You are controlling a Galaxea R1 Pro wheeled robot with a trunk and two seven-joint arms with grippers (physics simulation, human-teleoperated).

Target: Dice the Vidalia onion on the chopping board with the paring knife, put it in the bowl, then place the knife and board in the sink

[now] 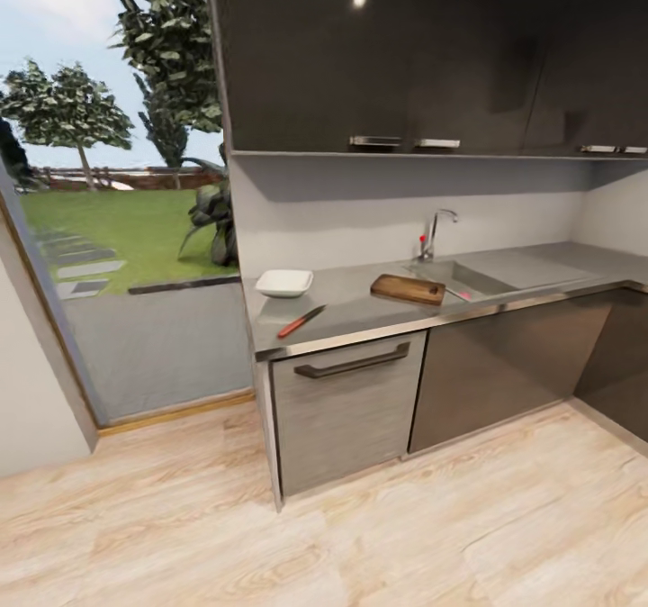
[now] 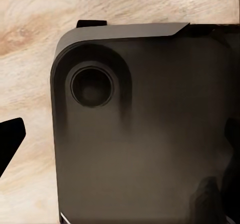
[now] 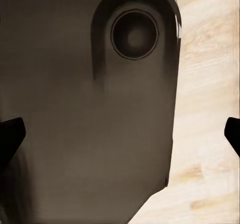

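Ahead, the grey countertop (image 1: 360,305) carries the white bowl (image 1: 284,282) at its left end. The paring knife (image 1: 301,321), with its red-orange handle, lies near the front edge below the bowl. The dark brown chopping board (image 1: 408,289) rests beside the sink (image 1: 459,276), under the chrome tap (image 1: 436,229). Inside the basin the Vidalia onion is hidden. My left gripper (image 2: 120,144) and right gripper (image 3: 120,134) hang open over my dark base and the wood floor, with nothing between their fingers.
Glossy dark upper cabinets (image 1: 387,58) hang over the counter, with grey lower cabinets (image 1: 346,418) beneath it. A large window (image 1: 117,229) onto a garden stands left of the counter's end. Light wood-plank floor (image 1: 360,544) lies between me and the cabinets.
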